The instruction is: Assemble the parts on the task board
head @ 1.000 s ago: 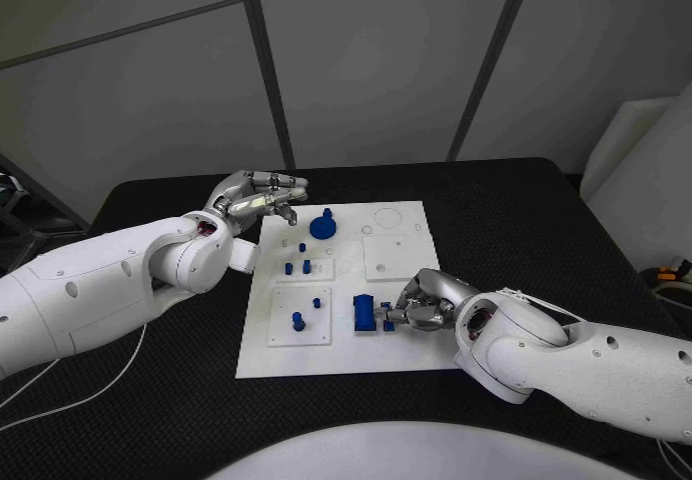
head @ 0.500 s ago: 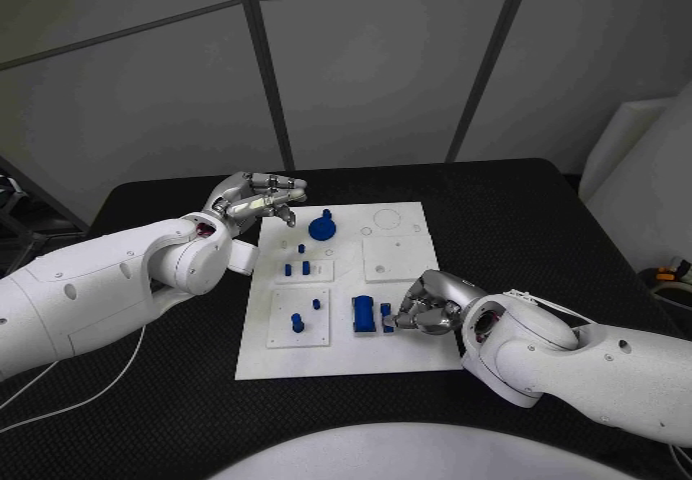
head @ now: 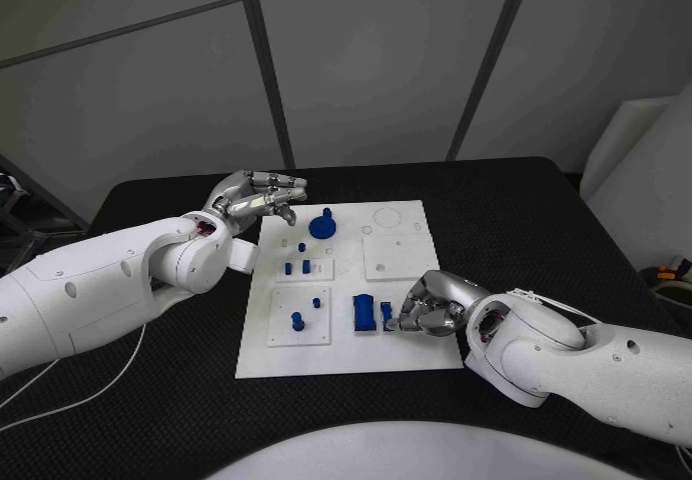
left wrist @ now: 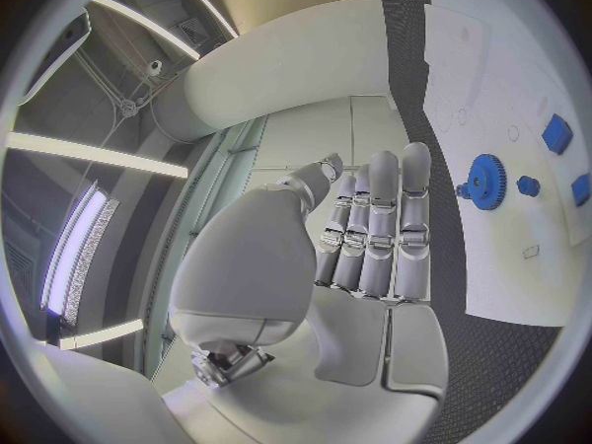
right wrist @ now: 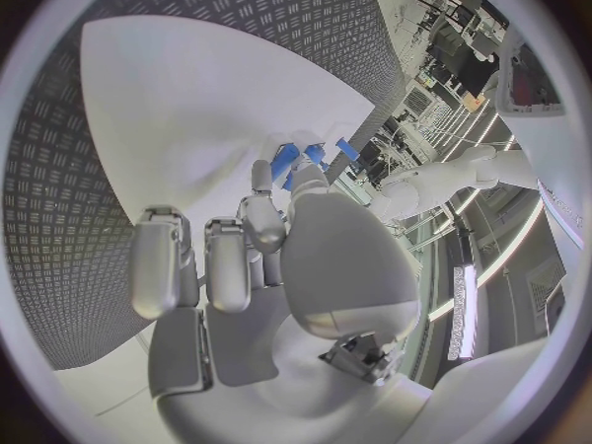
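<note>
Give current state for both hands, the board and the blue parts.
left hand: open, fingers together, holding nothing, at the board's far left corner
right hand: pinching a small blue part
task board: flat on the table
blue gear: standing on the board
blue block: upright beside the pinched part

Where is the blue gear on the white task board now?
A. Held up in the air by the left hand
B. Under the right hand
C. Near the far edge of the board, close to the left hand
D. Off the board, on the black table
C: the blue gear lies near the far edge of the task board, beside the left hand, which does not hold it.
</note>
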